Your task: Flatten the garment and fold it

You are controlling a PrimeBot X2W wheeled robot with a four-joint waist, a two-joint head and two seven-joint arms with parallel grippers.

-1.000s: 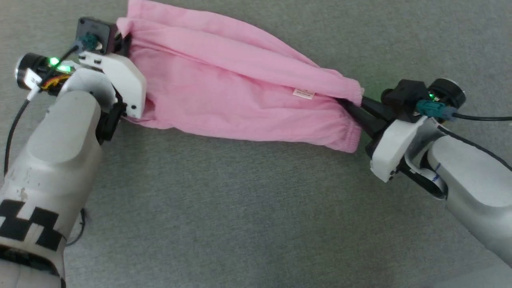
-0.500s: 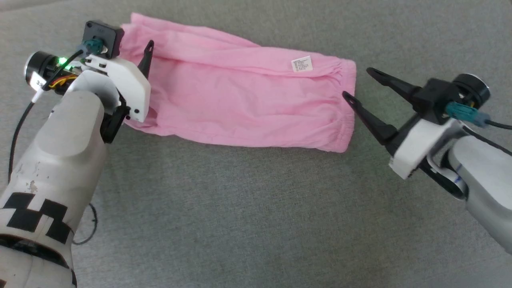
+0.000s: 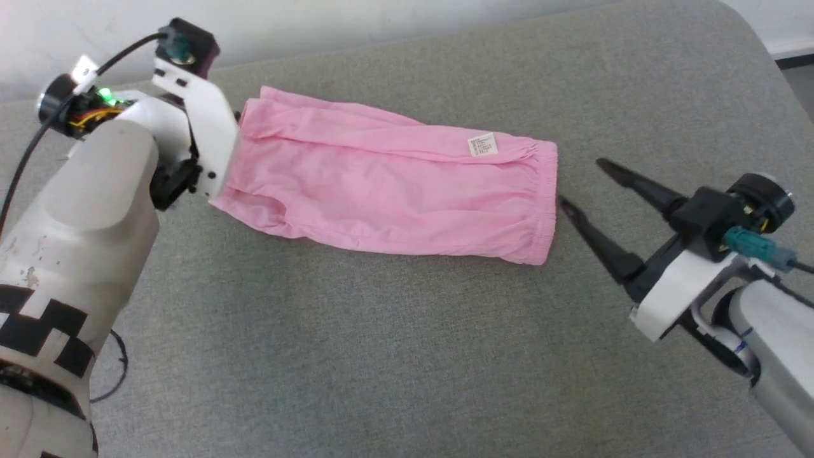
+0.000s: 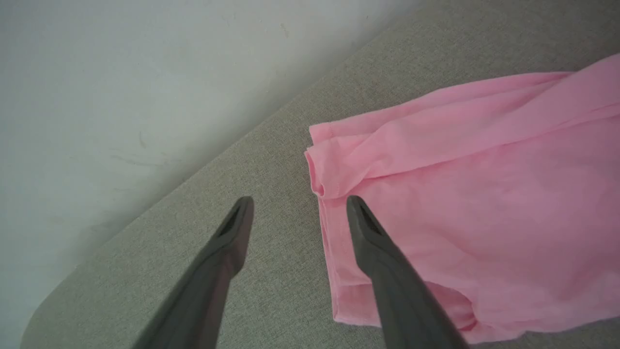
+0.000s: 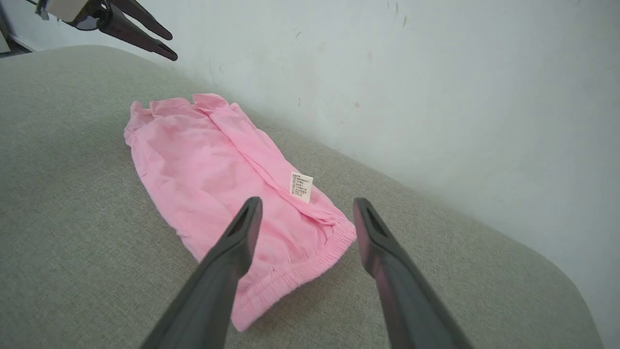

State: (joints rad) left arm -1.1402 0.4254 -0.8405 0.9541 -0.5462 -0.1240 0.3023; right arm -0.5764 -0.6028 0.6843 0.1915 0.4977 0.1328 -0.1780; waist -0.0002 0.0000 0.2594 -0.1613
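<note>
The light pink, thin cloth garment (image 3: 394, 191) lies spread lengthwise on the grey fabric-covered counter (image 3: 381, 356), with the gathered elastic waistband (image 3: 545, 197) at the robot's right end and the small white sewn-in label (image 3: 483, 145) facing up near it. The right gripper (image 3: 579, 181) sits just beside the waistband, its 2 fingers spread and holding nothing. The left gripper (image 4: 298, 200) is at the hem end, also spread and empty (1 finger overlaps the hem in the wrist view, can't tell if it touches). A white wall (image 4: 97, 72) runs behind.

Grey cloth surface (image 3: 381, 350) (pale wall (image 3: 318, 19) behind)
</note>
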